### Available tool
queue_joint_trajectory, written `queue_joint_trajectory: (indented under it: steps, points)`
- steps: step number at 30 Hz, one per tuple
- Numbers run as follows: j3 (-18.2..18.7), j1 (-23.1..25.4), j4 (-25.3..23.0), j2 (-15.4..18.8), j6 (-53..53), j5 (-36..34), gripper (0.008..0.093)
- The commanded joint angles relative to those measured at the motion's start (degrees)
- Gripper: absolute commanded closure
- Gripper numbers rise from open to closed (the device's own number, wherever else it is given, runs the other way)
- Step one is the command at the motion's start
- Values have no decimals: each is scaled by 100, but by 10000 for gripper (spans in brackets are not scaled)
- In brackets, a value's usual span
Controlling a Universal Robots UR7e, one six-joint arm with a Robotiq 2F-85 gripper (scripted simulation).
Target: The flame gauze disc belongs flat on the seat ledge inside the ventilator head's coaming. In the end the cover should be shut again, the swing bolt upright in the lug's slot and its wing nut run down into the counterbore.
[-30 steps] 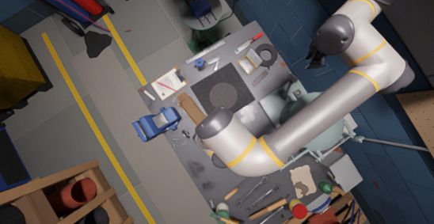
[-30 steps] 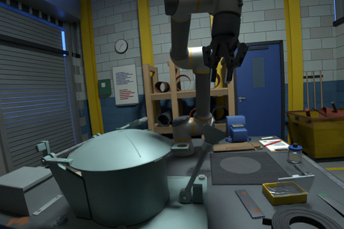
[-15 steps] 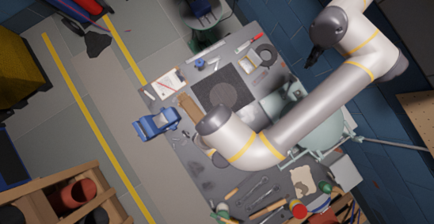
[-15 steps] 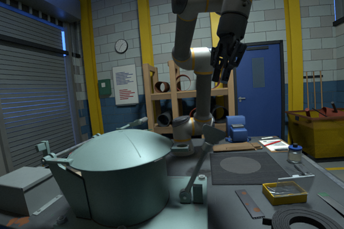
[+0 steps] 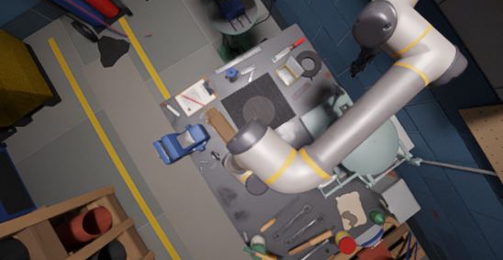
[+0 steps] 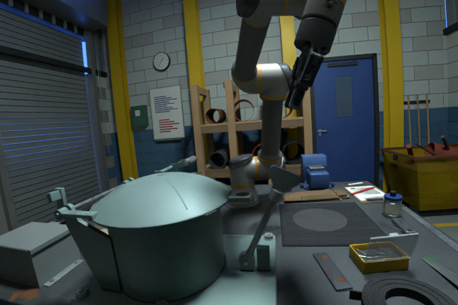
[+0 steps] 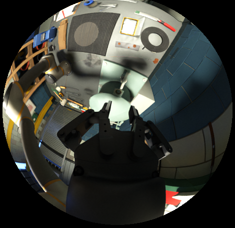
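The flame gauze disc (image 6: 319, 219) lies flat on a dark ribbed mat (image 6: 328, 223) on the bench, to the right of the ventilator head (image 6: 157, 230), whose domed cover (image 6: 161, 197) is shut. The swing bolt (image 6: 264, 223) leans out and away from the lug's slot (image 6: 242, 195), its wing nut (image 6: 283, 178) at the top end. My gripper (image 6: 295, 104) hangs high above the bench, open and empty. In the wrist camera the gripper (image 7: 120, 110) points down over the cover (image 7: 110, 104), far above it.
A yellow tray (image 6: 379, 256) sits at the right of the mat, with a black rubber ring (image 6: 406, 293) in front of it. A blue vice (image 6: 314, 172), a clipboard (image 6: 365, 193) and a small jar (image 6: 392, 203) stand at the far side. Wrenches (image 5: 298, 225) lie at one bench end.
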Motion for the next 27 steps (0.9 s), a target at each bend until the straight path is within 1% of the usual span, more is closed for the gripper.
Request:
queue_joint_trajectory:
  steps: [1,12,25,27]
  points:
    - [-9,8,5,1,86,-21,534]
    - [-68,80,70,51,835,-198,534]
    - [-80,97,83,63,1009,-239,534]
    - [48,97,-13,34,1010,-239,534]
